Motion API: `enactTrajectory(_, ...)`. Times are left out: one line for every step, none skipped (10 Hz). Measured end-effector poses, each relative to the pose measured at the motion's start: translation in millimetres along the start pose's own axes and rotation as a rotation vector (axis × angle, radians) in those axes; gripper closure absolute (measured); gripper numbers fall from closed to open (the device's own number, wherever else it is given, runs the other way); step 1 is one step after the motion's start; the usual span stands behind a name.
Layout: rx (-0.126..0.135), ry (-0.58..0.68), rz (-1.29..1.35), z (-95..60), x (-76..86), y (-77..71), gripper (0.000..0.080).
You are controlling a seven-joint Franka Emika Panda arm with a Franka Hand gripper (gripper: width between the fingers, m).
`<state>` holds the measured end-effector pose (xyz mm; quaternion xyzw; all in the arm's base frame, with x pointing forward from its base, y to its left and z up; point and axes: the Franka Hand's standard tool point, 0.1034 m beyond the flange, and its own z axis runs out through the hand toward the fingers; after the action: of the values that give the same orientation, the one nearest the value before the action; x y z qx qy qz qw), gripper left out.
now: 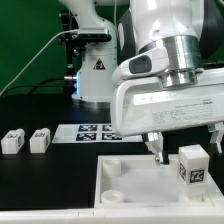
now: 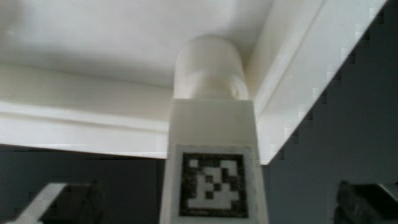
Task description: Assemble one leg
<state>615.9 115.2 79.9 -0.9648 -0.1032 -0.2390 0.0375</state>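
One leg (image 1: 190, 164), a white block with a black-and-white tag, stands on the large white panel (image 1: 130, 182) near its corner on the exterior view's right. In the wrist view the leg (image 2: 214, 150) points its round end at the panel's corner (image 2: 107, 70). My gripper (image 1: 187, 150) is open and straddles this leg. Its dark fingertips (image 2: 63, 205) sit on either side of the leg with a gap on each side. Two more legs (image 1: 12, 141) (image 1: 40, 139) lie on the black table at the exterior view's left.
The marker board (image 1: 95, 130) lies flat on the table behind the panel. The arm's white base (image 1: 95, 70) stands at the back. A raised rim (image 1: 105, 165) runs along the panel's edge.
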Motion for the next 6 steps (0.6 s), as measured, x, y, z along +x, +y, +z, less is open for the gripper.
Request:
enactTrajectory(0.004, -0.022, 0.0, 0.4, -1.2, -0.7, 0.015)
enactTrajectory(0.016, -0.095, -0.001, -6.2, 4.5, -2.4, 0.015)
enactTrajectory(0.02, -0.114, -0.001, -11.5, 13.4, -2.1, 0.015)
enactTrajectory(0.035, -0.203, 0.004, -12.7, 13.3, -4.7, 0.015)
enactTrajectory(0.035, -0.203, 0.004, -12.7, 13.3, -4.7, 0.015)
enactTrajectory(0.035, -0.203, 0.004, -12.7, 13.3, -4.7, 0.015)
